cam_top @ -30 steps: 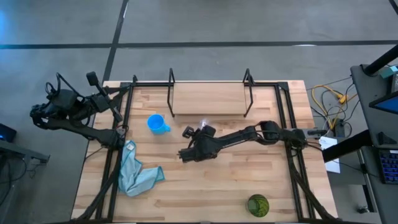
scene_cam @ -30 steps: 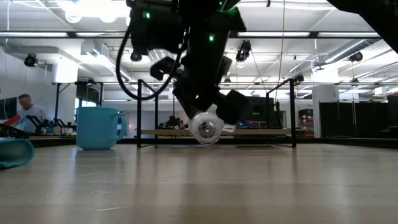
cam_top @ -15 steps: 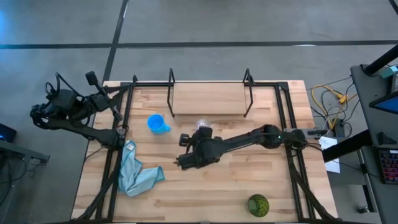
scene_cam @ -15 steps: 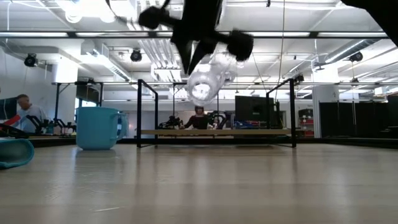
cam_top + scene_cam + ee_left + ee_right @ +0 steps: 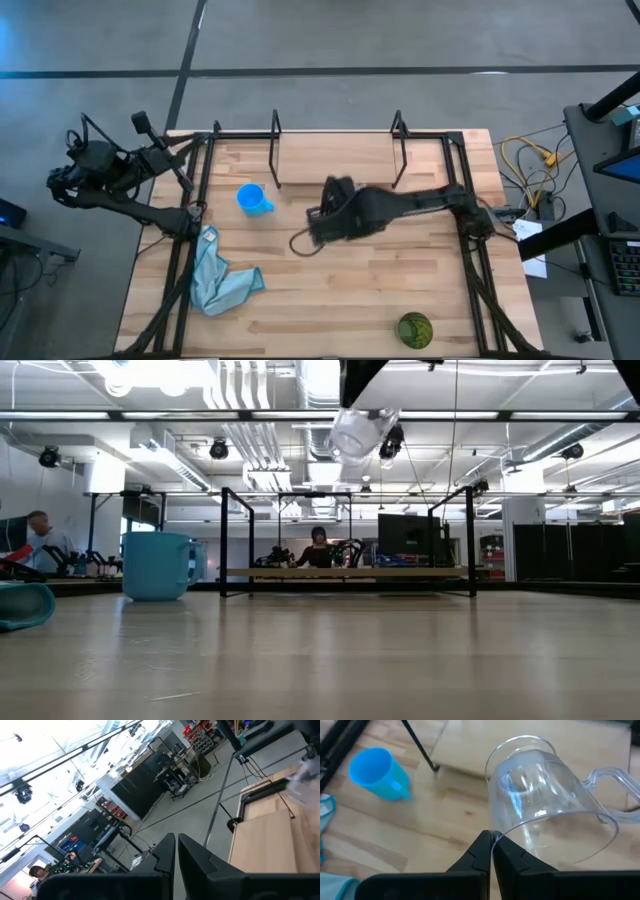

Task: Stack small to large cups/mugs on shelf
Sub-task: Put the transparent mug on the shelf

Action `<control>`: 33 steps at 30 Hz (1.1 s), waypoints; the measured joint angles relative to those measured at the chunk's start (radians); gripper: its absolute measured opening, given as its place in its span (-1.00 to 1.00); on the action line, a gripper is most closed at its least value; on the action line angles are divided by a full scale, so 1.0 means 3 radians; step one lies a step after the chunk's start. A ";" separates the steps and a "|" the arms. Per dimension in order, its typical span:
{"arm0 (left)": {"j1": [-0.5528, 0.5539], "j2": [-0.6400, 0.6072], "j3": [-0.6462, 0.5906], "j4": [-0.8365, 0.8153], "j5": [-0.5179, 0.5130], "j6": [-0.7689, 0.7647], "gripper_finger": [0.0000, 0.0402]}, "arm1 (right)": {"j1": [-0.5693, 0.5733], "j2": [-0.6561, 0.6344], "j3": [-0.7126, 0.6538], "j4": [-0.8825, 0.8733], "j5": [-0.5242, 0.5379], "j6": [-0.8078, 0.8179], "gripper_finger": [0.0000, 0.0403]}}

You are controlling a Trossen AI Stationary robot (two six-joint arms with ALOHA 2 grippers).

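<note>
Up off the tabletop comes my right pincer since a second ago, carrying the clear cup; in the low view the cup now hangs high above the boards, where before it sat near the surface. From above I see the right arm reaching in toward the shelf, its wrist just in front of the plank. Both fingers are pinched together on the cup's rim, with the cup tipped on its side. I see the blue mug standing upright on the tabletop, left of the shelf's front edge and well apart from the cup. Down at the near right edge sits the round green object. My left pincer waits off the tabletop's far left corner, fingers together.
</note>
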 joint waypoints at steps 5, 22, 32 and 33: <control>0.0000 0.0035 0.0000 -0.0017 -0.0268 -0.0178 -0.96 | -0.0172 -0.0331 -0.0010 -0.0001 -0.0088 -0.0806 -0.96; 0.0000 0.0131 -0.0001 -0.0067 -0.0327 -0.1589 -0.96 | -0.0886 -0.0934 -0.0216 -0.0001 -0.1146 -0.3291 -0.96; 0.0000 0.0120 -0.0001 -0.0088 -0.0328 -0.1663 -0.96 | -0.1372 -0.0987 -0.0679 -0.0001 -0.1321 -0.4545 -0.96; 0.0000 0.0112 -0.0001 -0.0087 -0.0327 -0.1665 -0.96 | -0.1426 -0.0987 -0.0733 -0.0001 -0.1342 -0.4627 -0.96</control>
